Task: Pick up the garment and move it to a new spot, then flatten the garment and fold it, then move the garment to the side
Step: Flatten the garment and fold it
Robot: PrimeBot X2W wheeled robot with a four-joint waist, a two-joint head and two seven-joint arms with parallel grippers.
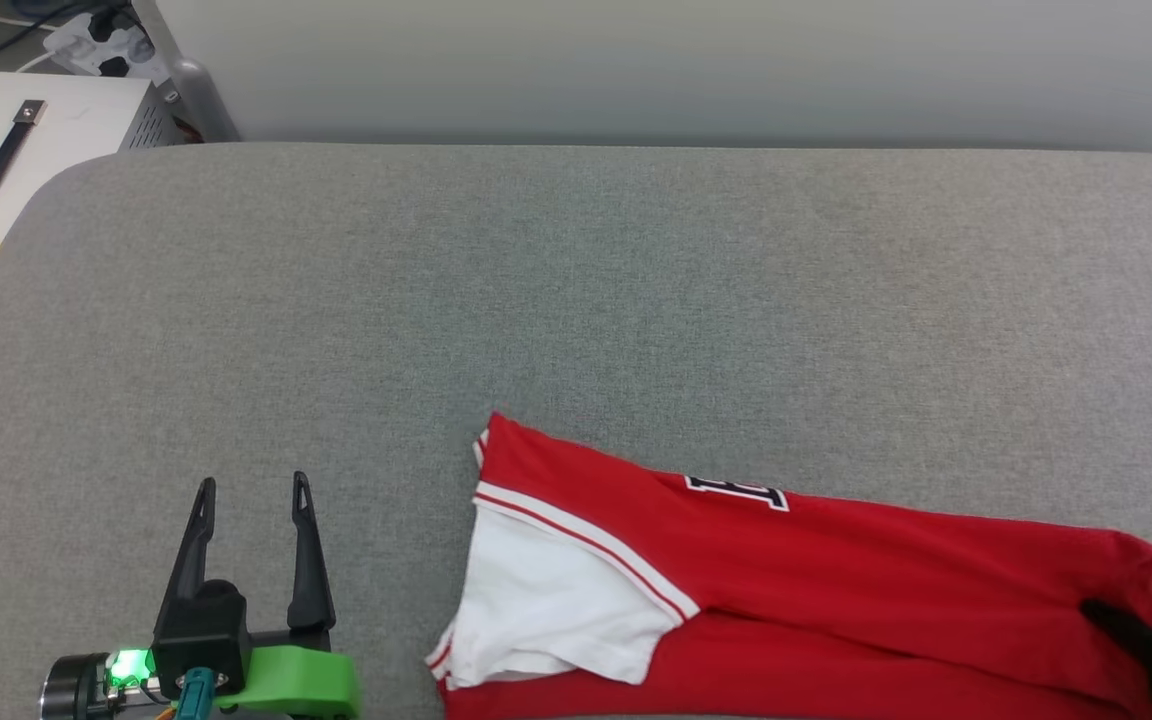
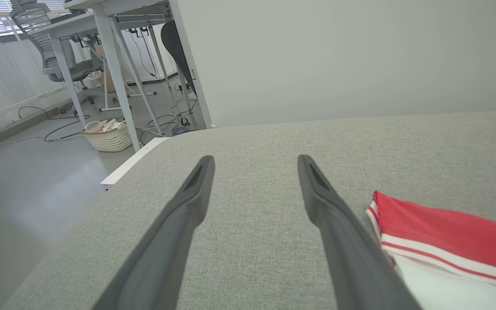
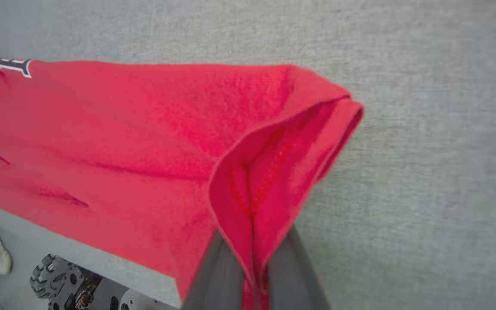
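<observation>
The red jersey T-shirt with white short sleeve and striped trim (image 1: 836, 590) lies on the grey woven fabric surface (image 1: 576, 280), at about 5 o'clock from the middle of the head view, close to the near edge. It is already doubled along its length, and its long axis runs almost on the 9-to-3 line, the hem end dropping a little toward 4 o'clock. The white sleeve (image 1: 536, 600) is at the 9 o'clock end, and a piece of the black-and-white print (image 1: 736, 492) shows on the far edge.

At the 3 o'clock end, the right gripper (image 1: 1101, 612) is on the hem. In the right wrist view its two dark fingers (image 3: 222, 275) are clenched together with the red hem fold (image 3: 265, 172) pinched between them (the cloth rises from the fingers in a small open loop), so this arm has its hold.

The left gripper (image 1: 253, 490) is at 9 o'clock of the sleeve end, apart from the cloth. Its fingers are spread wide, point to 12 o'clock and hold nothing. In the left wrist view the striped sleeve corner (image 2: 385, 224) lies just beside the right-hand finger (image 2: 330, 215), at about 4 o'clock.

I judge that a pull by the right arm alone would drag the shirt along its own length. The left arm is the nearer one for the sleeve end and must travel toward 3 o'clock to reach it.
</observation>
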